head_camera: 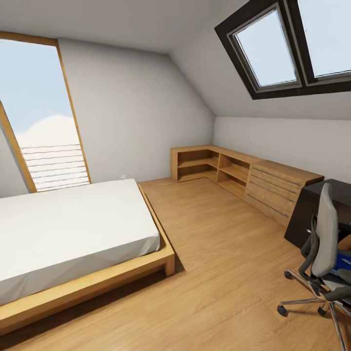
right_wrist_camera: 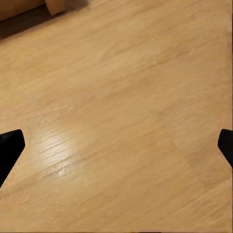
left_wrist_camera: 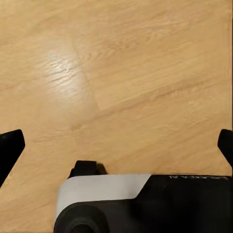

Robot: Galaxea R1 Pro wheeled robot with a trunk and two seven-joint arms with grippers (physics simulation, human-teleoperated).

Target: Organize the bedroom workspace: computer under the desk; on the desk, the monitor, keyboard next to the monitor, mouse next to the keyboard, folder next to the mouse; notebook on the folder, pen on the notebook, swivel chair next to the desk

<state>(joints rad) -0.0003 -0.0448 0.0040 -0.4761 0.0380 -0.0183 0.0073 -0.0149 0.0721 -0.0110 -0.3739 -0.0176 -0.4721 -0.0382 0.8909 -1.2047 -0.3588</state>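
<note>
Twice released: left end effector (left_wrist_camera: 116, 145) and right end effector (right_wrist_camera: 116, 145), fingertips wide apart, grasping nothing, above bare wood floor (right_wrist_camera: 121, 97). Attic bedroom from the head camera: low wooden bed (head_camera: 73, 229) at left, light-wood shelving (head_camera: 229, 168) along the far wall, below a dark-framed skylight (head_camera: 273, 48). At the right edge, swivel chair (head_camera: 324, 239), grey back toward the room, with the bright-blue folder (head_camera: 341, 257) on its seat, partly hidden by the backrest. Just behind the chair, a dark block of furniture (head_camera: 312, 209); working surface or drawer unit, cannot tell.

Likely step in hand: closing on the chair to fetch the folder. To do it well: turn right and bring the chair to mid-view before reaching. Approach from the open seat side, not through backrest or armrests. Stop short of the casters to avoid nudging the chair away. Come in low and flat to the thin folder, pinching an overhanging edge if one offers.
</note>
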